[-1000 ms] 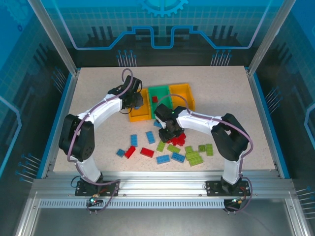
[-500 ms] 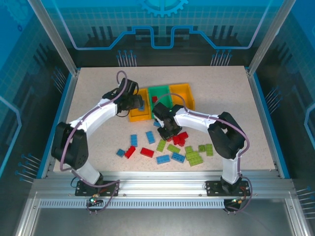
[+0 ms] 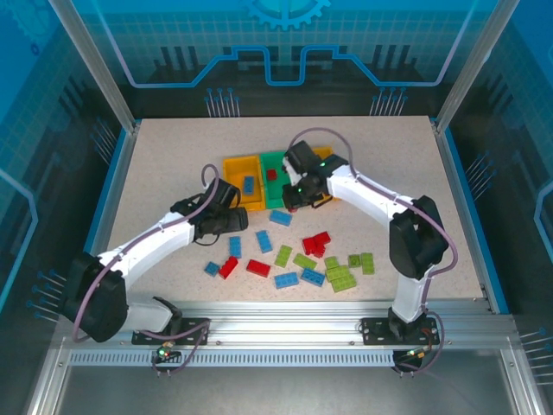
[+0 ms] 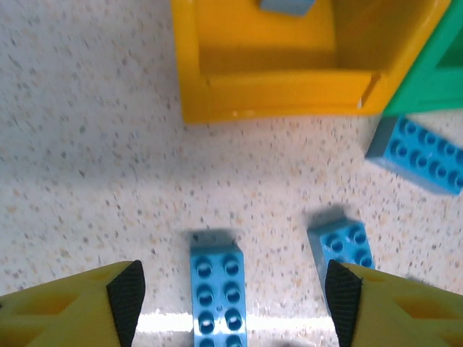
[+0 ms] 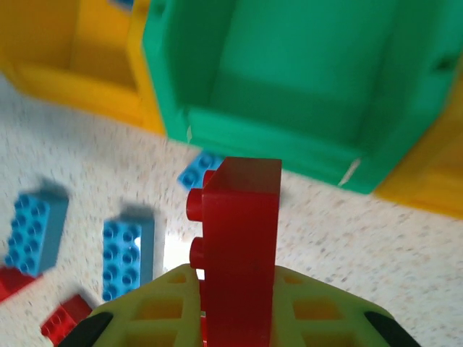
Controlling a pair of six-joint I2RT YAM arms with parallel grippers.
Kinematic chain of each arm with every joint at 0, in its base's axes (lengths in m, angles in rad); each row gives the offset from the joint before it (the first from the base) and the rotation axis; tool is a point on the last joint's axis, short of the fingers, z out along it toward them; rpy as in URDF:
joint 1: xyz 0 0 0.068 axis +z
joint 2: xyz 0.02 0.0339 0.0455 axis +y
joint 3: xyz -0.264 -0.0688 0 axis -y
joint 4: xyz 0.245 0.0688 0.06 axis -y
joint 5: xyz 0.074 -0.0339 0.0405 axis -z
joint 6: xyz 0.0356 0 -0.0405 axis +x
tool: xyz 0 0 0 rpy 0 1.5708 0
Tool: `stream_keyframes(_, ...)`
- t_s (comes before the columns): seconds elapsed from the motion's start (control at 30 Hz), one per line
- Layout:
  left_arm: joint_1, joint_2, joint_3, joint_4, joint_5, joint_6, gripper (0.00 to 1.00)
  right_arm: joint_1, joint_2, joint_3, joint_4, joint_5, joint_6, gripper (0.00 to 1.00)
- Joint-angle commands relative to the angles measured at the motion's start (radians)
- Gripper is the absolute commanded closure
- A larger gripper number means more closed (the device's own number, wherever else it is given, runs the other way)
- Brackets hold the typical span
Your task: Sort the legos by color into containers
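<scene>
Right wrist: right gripper [image 5: 235,314] pinches a red studded plastic brick [image 5: 242,217] upright, studs leftward, base hidden. Left gripper [image 4: 235,289] spread.

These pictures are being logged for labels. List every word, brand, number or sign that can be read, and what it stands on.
No text can be read.
Studs on the blue brick and the red brick: any embossing is too small or blurred to read.
Yellow bin and green bin: no label visible.
Back panel: only a gear shape and line patterns, no letters.
</scene>
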Motion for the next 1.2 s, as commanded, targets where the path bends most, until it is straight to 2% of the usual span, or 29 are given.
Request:
stream_keyframes(0.0, -0.031, -0.016, -0.039, -0.026, -0.011, -0.066, 0.29, -0.039, 0.069, 0.101, 0.023, -0.062, 0.046, 0.84)
stream_keyframes(0.13, -0.051, 0.016, -0.060, -0.005, 0.007, -0.092, 0.29, -0.060, 0.205, 0.262, -0.034, -0.047, 0.047, 0.83)
stream_keyframes(0.27, -0.059, 0.053, -0.066, 0.008, 0.024, -0.106, 0.29, -0.066, 0.307, 0.394, -0.080, -0.019, 0.041, 0.76)
stream_keyframes(0.53, -0.060, 0.145, -0.055, 0.056, 0.072, -0.106, 0.31, -0.076, 0.380, 0.466, -0.105, -0.009, 0.055, 0.56)
stream_keyframes(0.67, -0.060, 0.183, -0.041, 0.026, 0.063, -0.114, 0.35, -0.074, 0.336, 0.437, -0.091, -0.036, 0.053, 0.44)
stream_keyframes(0.8, -0.061, 0.195, -0.052, 0.021, 0.063, -0.125, 0.35, -0.073, 0.249, 0.360, -0.061, -0.045, 0.052, 0.38)
stream_keyframes(0.9, -0.060, 0.200, -0.066, 0.031, 0.066, -0.131, 0.35, -0.072, 0.174, 0.284, -0.037, -0.043, 0.048, 0.36)
stream_keyframes(1.17, -0.059, 0.292, -0.060, 0.102, 0.100, -0.123, 0.50, -0.070, -0.033, 0.038, -0.002, 0.037, 0.010, 0.34)
